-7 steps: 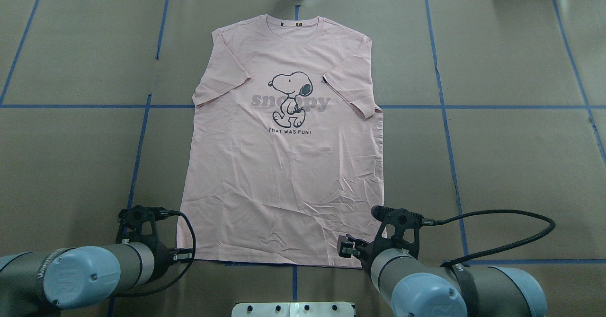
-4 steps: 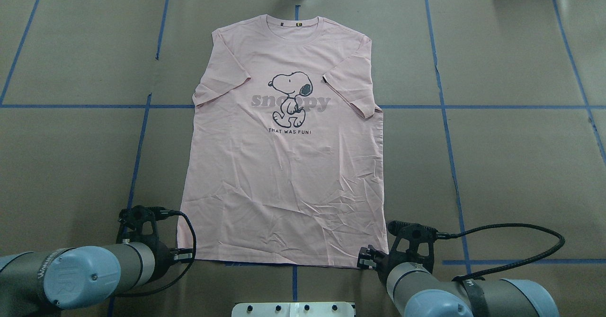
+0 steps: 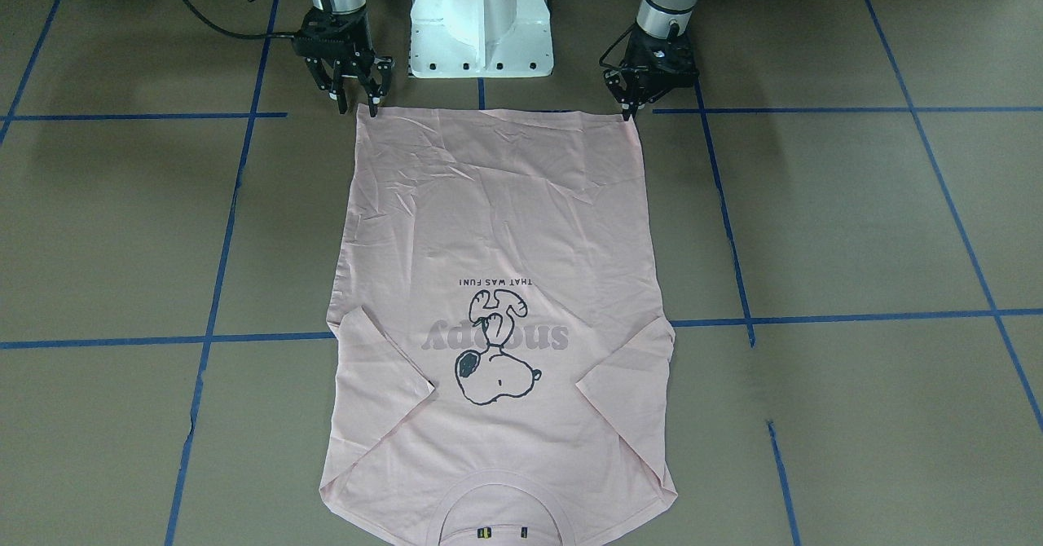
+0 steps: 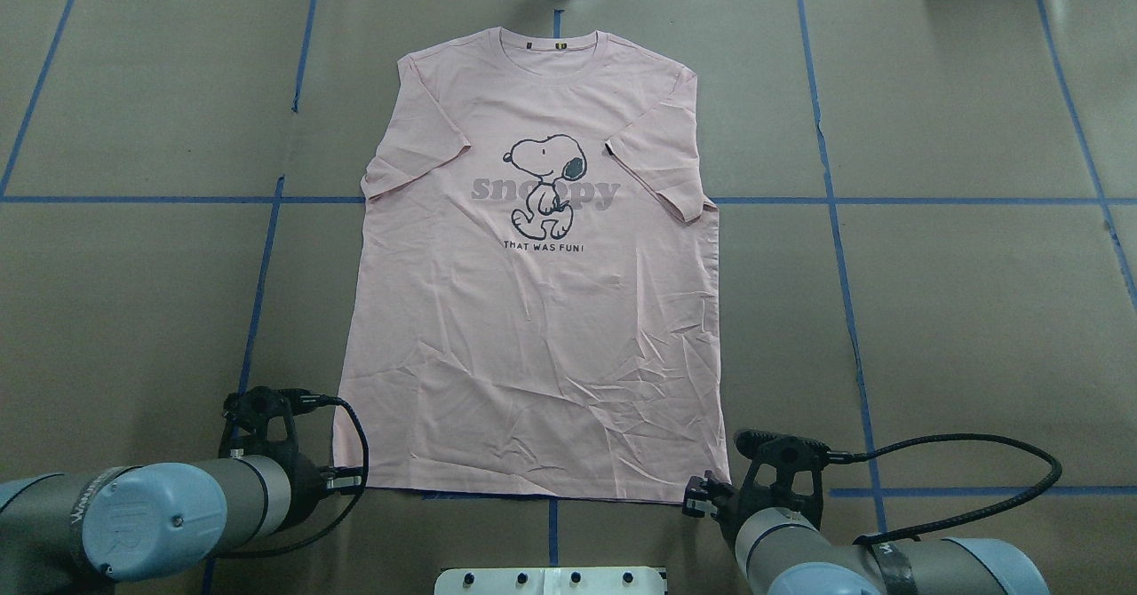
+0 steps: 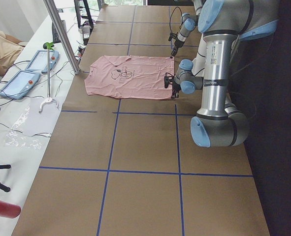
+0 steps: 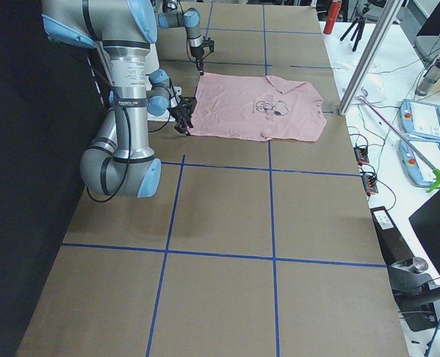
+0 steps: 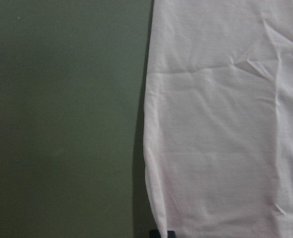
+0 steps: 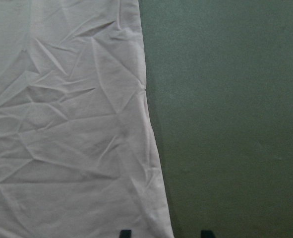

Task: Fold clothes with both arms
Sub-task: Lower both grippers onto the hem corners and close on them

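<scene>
Exterior front-facing view: the pink shirt (image 3: pixel 497 228) lies flat, print up, on the brown worktop (image 3: pixel 855 220), collar farthest from the robot. The left tool (image 3: pixel 629 112) is pressed together, pinching one hem corner. The right tool (image 3: pixel 356 108) stands spread just at the other hem corner.

Left gripper (image 3: pixel 629 111) pointing down, jaws pressed together, right gripper (image 3: pixel 356 106) pointing down, jaws spread

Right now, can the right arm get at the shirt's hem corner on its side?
Probably yes. The right tool is open right at the shirt's hem corner. The wrist view shows its fingertips straddling that edge, and nothing looks to be blocking it.
</scene>
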Robot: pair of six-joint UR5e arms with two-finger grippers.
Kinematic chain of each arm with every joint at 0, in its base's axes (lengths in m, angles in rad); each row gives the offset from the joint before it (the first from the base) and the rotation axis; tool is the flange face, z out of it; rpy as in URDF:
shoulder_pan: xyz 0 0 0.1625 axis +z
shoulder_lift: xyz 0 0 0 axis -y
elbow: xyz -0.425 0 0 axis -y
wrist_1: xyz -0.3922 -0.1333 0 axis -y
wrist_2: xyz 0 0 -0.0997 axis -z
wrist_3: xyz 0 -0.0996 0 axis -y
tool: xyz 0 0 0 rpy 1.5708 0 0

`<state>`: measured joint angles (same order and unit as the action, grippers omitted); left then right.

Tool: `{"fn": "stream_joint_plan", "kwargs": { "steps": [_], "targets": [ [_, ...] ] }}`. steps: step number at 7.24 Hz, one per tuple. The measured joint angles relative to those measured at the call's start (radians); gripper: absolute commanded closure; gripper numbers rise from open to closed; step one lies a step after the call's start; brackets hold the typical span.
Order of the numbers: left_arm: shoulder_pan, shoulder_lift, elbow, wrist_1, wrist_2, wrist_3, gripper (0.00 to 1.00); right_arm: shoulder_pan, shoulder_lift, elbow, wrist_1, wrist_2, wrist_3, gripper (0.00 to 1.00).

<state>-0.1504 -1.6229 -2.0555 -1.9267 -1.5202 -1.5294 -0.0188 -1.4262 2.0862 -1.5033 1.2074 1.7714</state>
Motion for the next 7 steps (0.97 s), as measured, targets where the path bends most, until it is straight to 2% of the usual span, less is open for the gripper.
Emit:
{"fn": "stream_joint_plan", "kwargs": {
  "steps": [1,2,3,4,7],
  "targets": [
    [0.001,0.000,0.000,0.000,0.000,0.000,1.00,-0.005,0.000,-0.004,0.000,-0.001,0.009,0.52],
    [0.001,0.000,0.000,0.000,0.000,-0.001,1.00,-0.008,0.000,-0.007,0.000,-0.002,0.013,0.61],
    [0.001,0.000,0.000,0.000,0.000,-0.001,1.00,-0.010,0.000,-0.010,0.001,-0.004,0.015,0.85],
    [0.001,0.000,0.000,0.000,0.000,-0.001,1.00,-0.011,0.002,-0.012,0.002,-0.006,0.016,1.00],
    [0.000,0.000,0.000,0.000,0.001,-0.001,1.00,-0.014,0.008,-0.013,0.003,-0.007,0.015,1.00]
  ]
}}
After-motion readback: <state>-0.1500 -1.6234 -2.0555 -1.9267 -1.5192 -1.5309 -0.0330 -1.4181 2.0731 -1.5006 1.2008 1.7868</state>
